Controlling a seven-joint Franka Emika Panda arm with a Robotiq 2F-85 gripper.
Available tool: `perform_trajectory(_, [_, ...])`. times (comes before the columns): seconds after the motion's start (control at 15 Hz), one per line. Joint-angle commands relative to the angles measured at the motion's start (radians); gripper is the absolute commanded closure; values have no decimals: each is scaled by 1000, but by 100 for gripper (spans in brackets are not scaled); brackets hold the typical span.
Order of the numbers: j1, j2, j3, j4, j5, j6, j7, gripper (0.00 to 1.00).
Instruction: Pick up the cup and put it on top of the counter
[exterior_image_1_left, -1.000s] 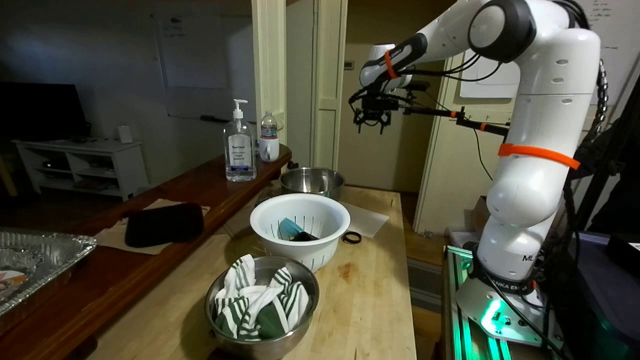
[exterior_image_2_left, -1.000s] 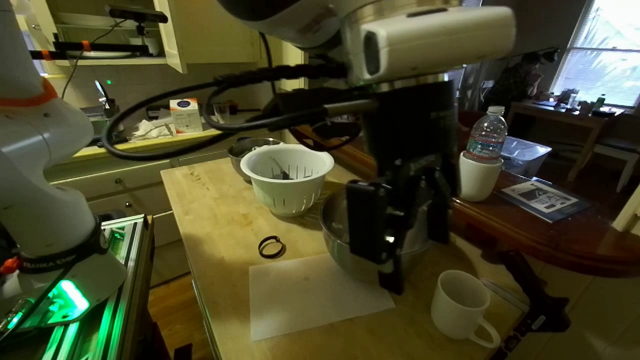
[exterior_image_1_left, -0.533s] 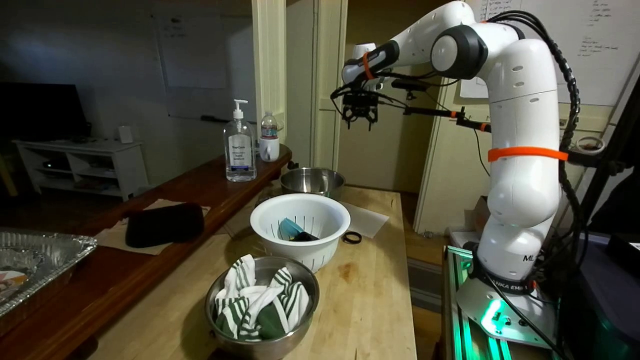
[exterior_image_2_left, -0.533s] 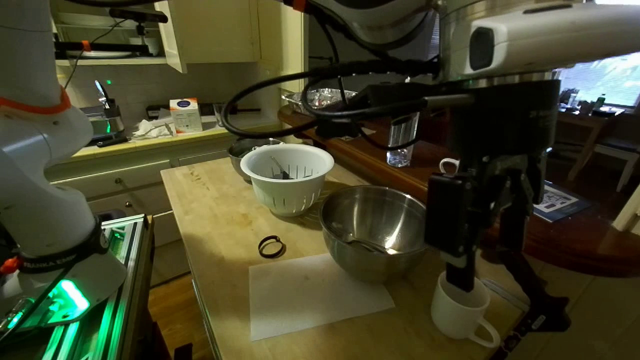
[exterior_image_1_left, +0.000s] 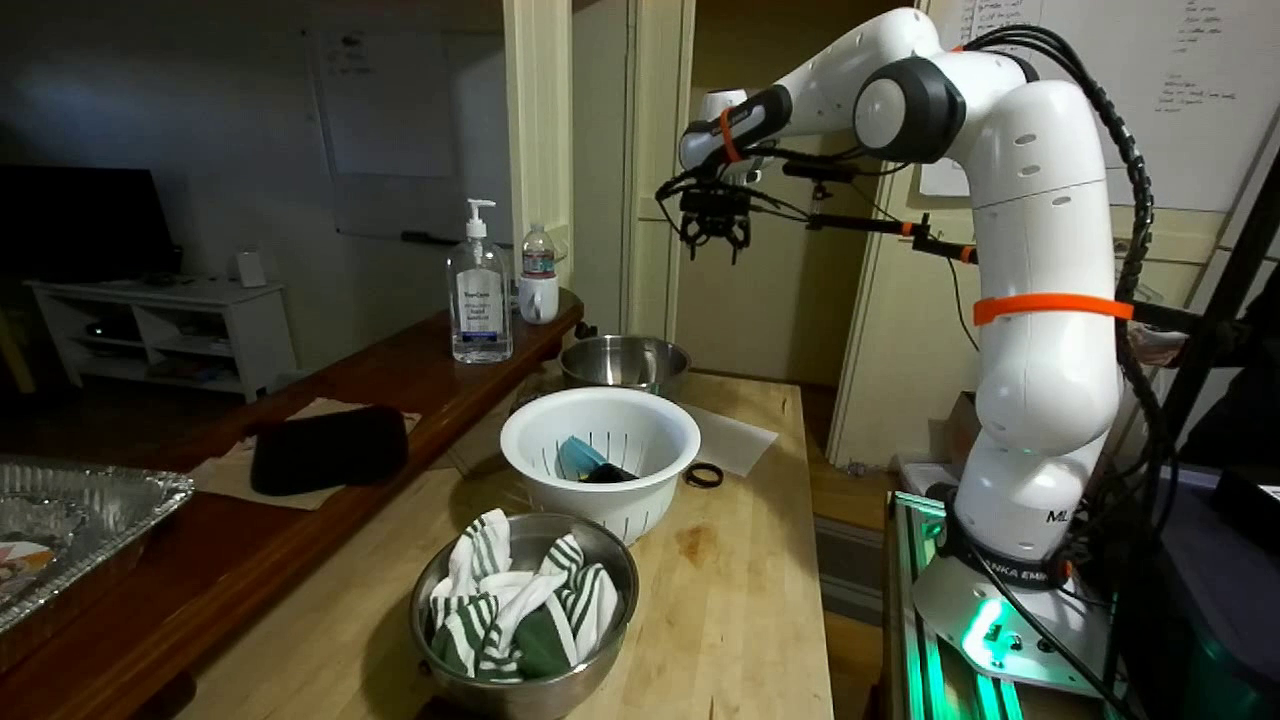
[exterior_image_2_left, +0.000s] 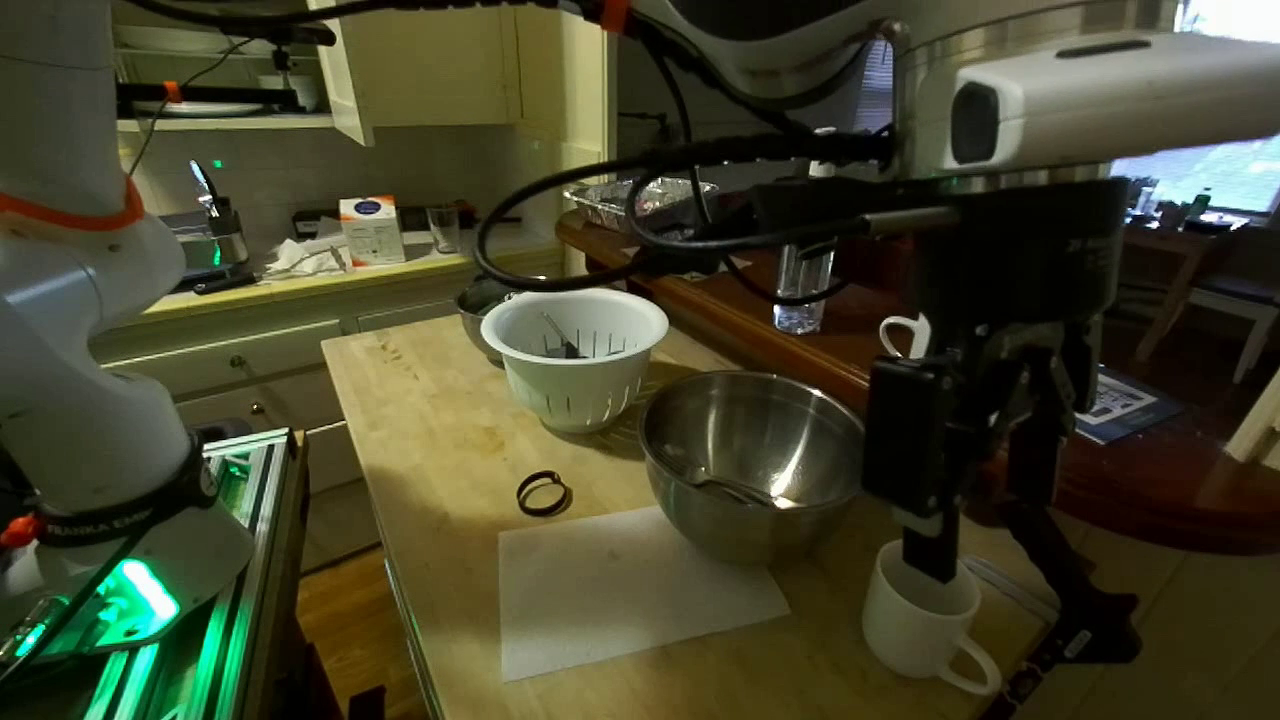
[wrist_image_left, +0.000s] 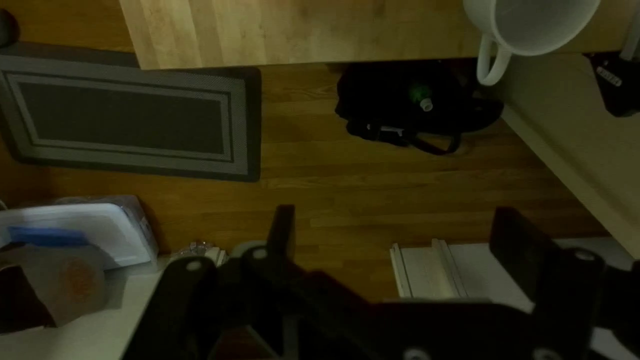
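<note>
The cup is a white mug (exterior_image_2_left: 908, 628) standing upright on the pale wood table in an exterior view. It shows partly at the top right edge of the wrist view (wrist_image_left: 542, 25), handle toward me. My gripper (exterior_image_2_left: 980, 528) is open and empty, high above table level. One finger overlaps the mug's mouth in that exterior view, but the wrist view shows the fingers (wrist_image_left: 396, 212) over the floor, apart from the mug. The gripper (exterior_image_1_left: 713, 257) also shows in an exterior view where the mug is hidden. The dark reddish-brown counter (exterior_image_1_left: 395, 362) runs beside the table, and its rounded end (exterior_image_2_left: 1150, 500) is near the mug.
A steel bowl (exterior_image_2_left: 745, 535) stands near the mug, with a white colander (exterior_image_2_left: 580, 395) behind. A black tool (exterior_image_2_left: 1085, 610) lies beside the mug. A sanitizer bottle (exterior_image_1_left: 480, 310) and another white mug (exterior_image_1_left: 538, 300) holding a bottle stand on the counter. The table edge (wrist_image_left: 300, 62) borders floor.
The gripper has moved from in front of the steel bowl toward the mug's side, mostly in the first half second, then only slightly. The mug has not moved.
</note>
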Motion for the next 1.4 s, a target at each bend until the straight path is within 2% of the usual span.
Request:
perform_trajectory(0.0, [-9,147,27,142,141,-6,16,0])
perform_trajectory(0.2, [-15,247,49,256,203,-17,22,0])
perform_trajectory(0.47, [-61,401,84,424,261,-40,-26,0])
perform_trajectory(0.73, [-118,529,129,576,274,-138,-70,0])
perform_trajectory(0.93, [-151,602,136,676,265,-206,-59,0])
perform_trajectory(1.0, [-117,526,122,548,244,-136,-50,0])
perform_trajectory(1.33, [-111,548,123,568,243,-124,-39,0])
